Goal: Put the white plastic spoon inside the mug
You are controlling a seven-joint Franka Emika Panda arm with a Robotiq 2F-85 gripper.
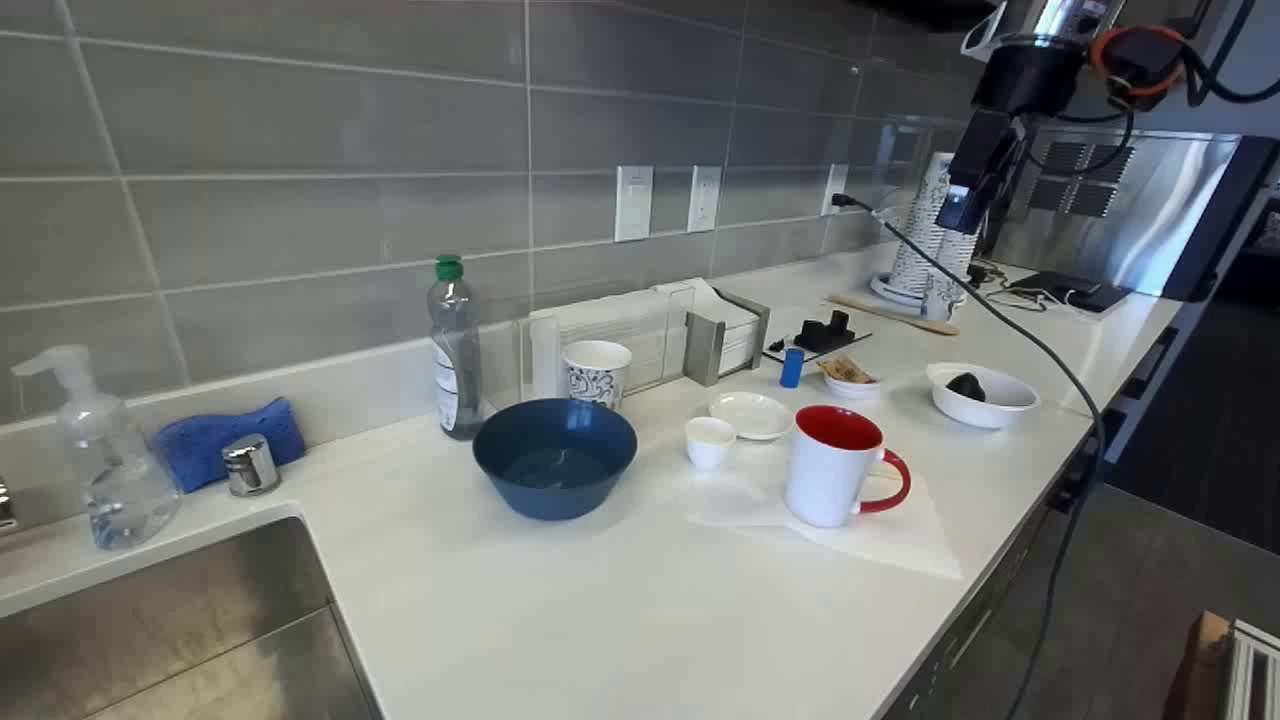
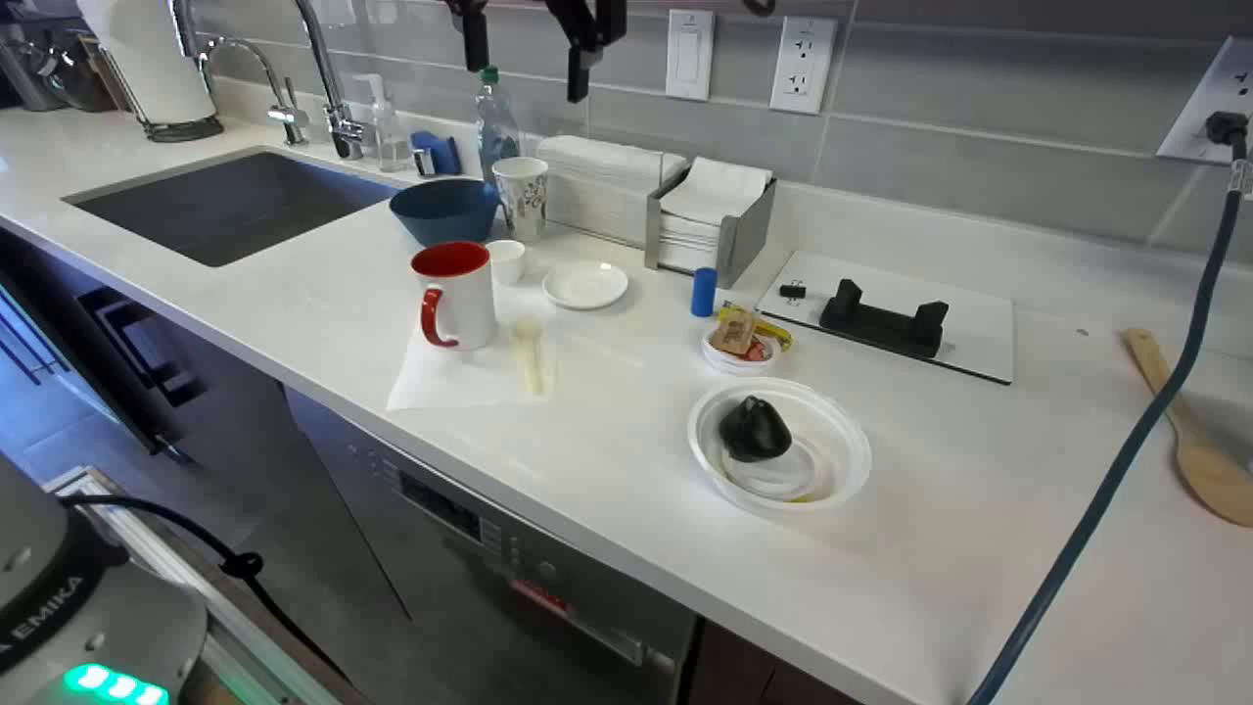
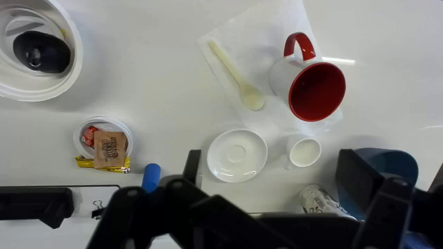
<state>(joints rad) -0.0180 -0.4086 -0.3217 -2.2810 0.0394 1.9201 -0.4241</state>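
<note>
Seemingly one napkin (image 3: pixel 255 45); one spoon (image 3: pixel 241 79), one mug (image 3: pixel 311 86)

Mug (image 1: pixel 822 480): upright on white sheet (image 1: pixel 905 542), red interior, red handle. Small white cup (image 1: pixel 708 448): beside saucer (image 1: pixel 757 416). Blue bowl (image 1: pixel 555 475): in front of patterned cup (image 1: pixel 596 383). Green-capped bottle (image 1: pixel 456 350): upright, near tiled wall (image 1: pixel 330 230). Blue sponge (image 1: pixel 205 440): beside soap dispenser (image 1: pixel 115 465). Gripper (image 1: pixel 960 214): above counter (image 1: pixel 620 610), pointing nearly straight downward.

Below the jaws we saw a glossy ceramic mug (image 3: pixel 309 86), a smooth plastic spoon (image 3: pixel 238 77), a matt paper napkin (image 3: pixel 258 45) and a shiny saucer (image 3: pixel 237 155); farther from the jaws, a wooden spatula (image 2: pixel 1210 472) and a brushed metal sink (image 1: pixel 180 610).
</note>
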